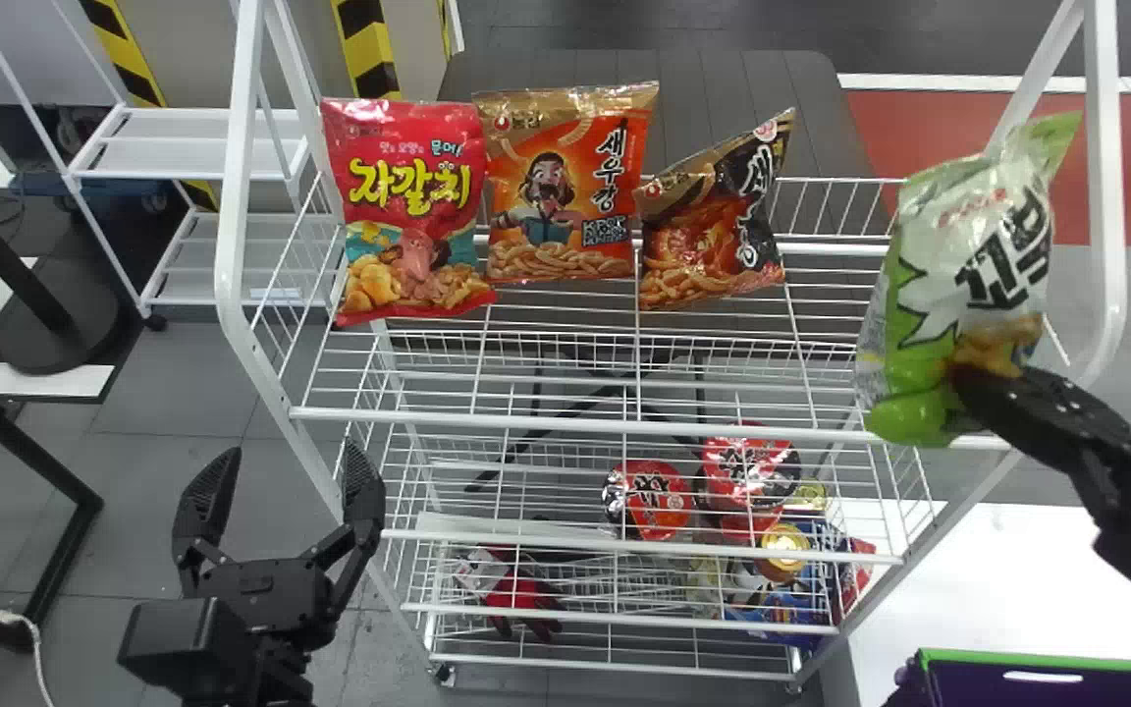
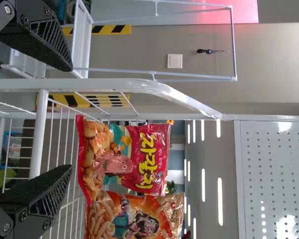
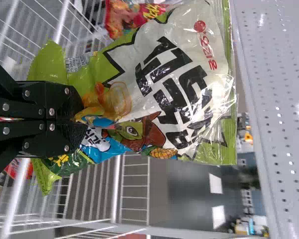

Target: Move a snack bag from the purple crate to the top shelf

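A green and white snack bag [image 1: 968, 255] hangs at the right end of the white top shelf [image 1: 565, 425], in front of its right post, pinched low by my right gripper [image 1: 983, 378]. In the right wrist view, my right gripper [image 3: 82, 117] is shut on the bag's lower part, and the green and white bag [image 3: 174, 84] spreads beyond the fingers. My left gripper [image 1: 286, 471] stands open, left of the rack. The left wrist view shows my left gripper [image 2: 70, 119] with a wide gap between its fingers. Part of the purple crate [image 1: 1066, 682] is at the bottom right.
Along the top shelf's back stand a red bag [image 1: 413, 211], an orange bag [image 1: 565, 187] and a black-and-orange bag [image 1: 718, 221]. Red cups [image 1: 649, 499] and other packs sit on lower shelves. White side posts [image 1: 1105, 187] rise at both ends.
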`<state>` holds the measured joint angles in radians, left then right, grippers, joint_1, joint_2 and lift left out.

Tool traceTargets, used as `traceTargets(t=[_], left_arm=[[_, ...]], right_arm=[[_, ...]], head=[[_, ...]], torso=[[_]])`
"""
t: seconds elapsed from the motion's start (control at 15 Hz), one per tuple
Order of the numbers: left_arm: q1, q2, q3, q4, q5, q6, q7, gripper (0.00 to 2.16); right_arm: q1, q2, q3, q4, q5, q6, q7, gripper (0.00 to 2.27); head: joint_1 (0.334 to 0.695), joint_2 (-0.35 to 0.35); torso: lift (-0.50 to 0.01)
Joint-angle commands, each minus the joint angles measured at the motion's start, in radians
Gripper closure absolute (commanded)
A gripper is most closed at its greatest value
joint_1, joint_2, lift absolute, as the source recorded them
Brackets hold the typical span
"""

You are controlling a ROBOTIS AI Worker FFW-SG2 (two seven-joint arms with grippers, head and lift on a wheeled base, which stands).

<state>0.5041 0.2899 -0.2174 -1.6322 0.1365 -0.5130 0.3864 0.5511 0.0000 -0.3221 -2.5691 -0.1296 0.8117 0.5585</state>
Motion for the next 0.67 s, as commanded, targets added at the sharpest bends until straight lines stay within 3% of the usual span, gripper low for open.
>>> traceTargets(t=[0.0,0.6], left_arm=[[-0.001,0.0,0.0,0.003,0.0,0.0,0.0,0.13],[0.001,-0.001,-0.008,0.002,-0.003,0.0,0.0,0.13]], right_arm=[[-0.037,0.001,0.044,0.056,0.025,-0.039,-0.043,2.07],[-0.166,0.001,0.149,0.371,0.03,-0.346,-0.187,2.07]], head=[[0.695,0.027],[0.695,0.029]], torso=[[0.001],[0.001]])
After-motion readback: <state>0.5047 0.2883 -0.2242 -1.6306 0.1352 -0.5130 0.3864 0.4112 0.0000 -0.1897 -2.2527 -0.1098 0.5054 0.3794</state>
